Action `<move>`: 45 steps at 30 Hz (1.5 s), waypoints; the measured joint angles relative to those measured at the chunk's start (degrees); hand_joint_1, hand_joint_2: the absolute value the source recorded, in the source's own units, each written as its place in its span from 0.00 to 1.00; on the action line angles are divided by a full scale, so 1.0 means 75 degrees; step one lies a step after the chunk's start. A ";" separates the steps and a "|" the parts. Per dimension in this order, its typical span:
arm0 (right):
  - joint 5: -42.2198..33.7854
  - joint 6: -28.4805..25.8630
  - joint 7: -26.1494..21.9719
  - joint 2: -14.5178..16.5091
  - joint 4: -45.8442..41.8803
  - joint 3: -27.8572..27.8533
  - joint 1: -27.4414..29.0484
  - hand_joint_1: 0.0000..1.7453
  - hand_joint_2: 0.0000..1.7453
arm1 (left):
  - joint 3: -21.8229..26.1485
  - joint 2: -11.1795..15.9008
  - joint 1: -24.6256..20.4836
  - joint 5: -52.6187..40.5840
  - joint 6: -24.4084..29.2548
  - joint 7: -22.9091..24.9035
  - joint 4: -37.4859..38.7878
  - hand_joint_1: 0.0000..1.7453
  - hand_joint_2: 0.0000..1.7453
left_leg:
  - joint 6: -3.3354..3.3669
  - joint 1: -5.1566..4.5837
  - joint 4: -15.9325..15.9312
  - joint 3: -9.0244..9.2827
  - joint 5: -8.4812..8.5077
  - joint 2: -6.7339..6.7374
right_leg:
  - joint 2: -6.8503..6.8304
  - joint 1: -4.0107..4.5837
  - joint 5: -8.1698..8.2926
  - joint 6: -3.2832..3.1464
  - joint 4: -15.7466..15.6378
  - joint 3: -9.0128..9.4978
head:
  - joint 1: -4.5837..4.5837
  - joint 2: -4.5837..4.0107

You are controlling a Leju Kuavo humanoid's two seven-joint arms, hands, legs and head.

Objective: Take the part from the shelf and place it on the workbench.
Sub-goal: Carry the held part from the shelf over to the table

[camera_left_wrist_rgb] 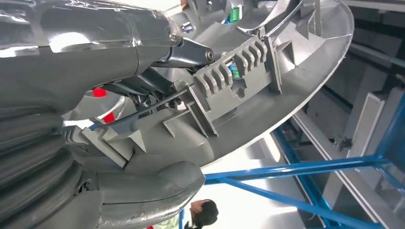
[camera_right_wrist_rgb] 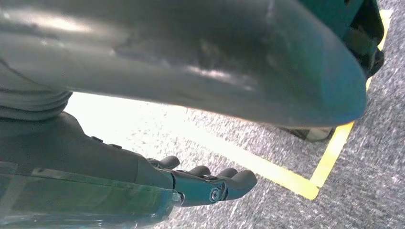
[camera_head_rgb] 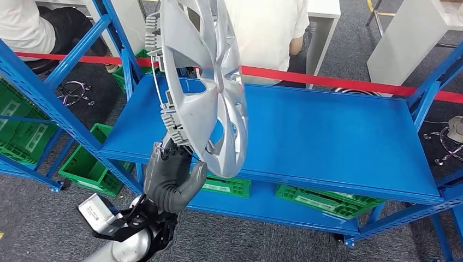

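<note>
At the far left of the head view a person (camera_head_rgb: pixel 22 24) in white sits behind the blue shelf (camera_head_rgb: pixel 327 136). Green crates (camera_head_rgb: pixel 90 164) stand under the shelf's top board, on the lower board and on the floor. The left hand (camera_head_rgb: pixel 173 177) comes up from below and grips the lower rim of the hubcap (camera_head_rgb: pixel 202 82), thumb on the outer face, fingers (camera_head_rgb: pixel 164 155) behind. The hubcap stands on edge, raised in the air above the shelf's front left part, apart from the board. In the left wrist view the fingers press on the ribbed clips (camera_left_wrist_rgb: pixel 229 71) on its back. A red tape (camera_head_rgb: pixel 327 81) runs across behind the shelf, with a second person (camera_head_rgb: pixel 267 27) in white beyond it. The right hand (camera_right_wrist_rgb: pixel 210 183) hangs over grey carpet with a yellow line (camera_right_wrist_rgb: pixel 286 176), fingers loosely curled, holding nothing.
</note>
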 joint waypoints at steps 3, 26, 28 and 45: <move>-0.0027 0.0001 -0.0006 0.0026 -0.0001 0.0004 0.0009 0.00 0.00 | 0.0107 0.0071 0.0014 0.0157 0.0021 0.0083 0.0028 1.00 1.00 | -0.0070 0.0041 0.0505 -0.0138 -0.0006 0.0006 | -0.0006 -0.0010 0.0069 0.0026 0.0050 -0.0124 | -0.0008 0.0000; -0.0013 -0.0219 0.0013 -0.0065 -0.0004 0.0012 -0.0122 0.00 0.00 | 0.0455 0.0173 -0.0066 0.0374 -0.0169 0.0018 0.0319 1.00 1.00 | 0.0391 -0.0223 -0.1307 -0.0145 0.1648 -0.0047 | 0.0001 0.0358 -0.0545 -0.0166 0.0026 0.0737 | 0.0041 0.0000; -0.0012 -0.0229 0.0040 -0.0065 -0.0007 0.0018 -0.0127 0.00 0.00 | 0.0455 0.0179 -0.0067 0.0376 -0.0174 0.0016 0.0319 1.00 1.00 | 0.0308 -0.0206 -0.1309 -0.0207 0.1706 -0.0031 | -0.0001 0.0343 -0.0427 -0.0190 -0.0157 0.0735 | 0.0058 0.0000; -0.0044 -0.0248 0.0239 -0.0289 -0.0007 0.0039 -0.0060 0.00 0.00 | 0.0450 0.0192 -0.0051 0.0476 -0.0299 -0.0193 0.0379 1.00 1.00 | 0.0129 0.0156 -0.0893 0.0168 0.0977 -0.0007 | -0.0031 -0.0010 -0.0115 0.0398 0.0635 -0.0580 | 0.0027 0.0000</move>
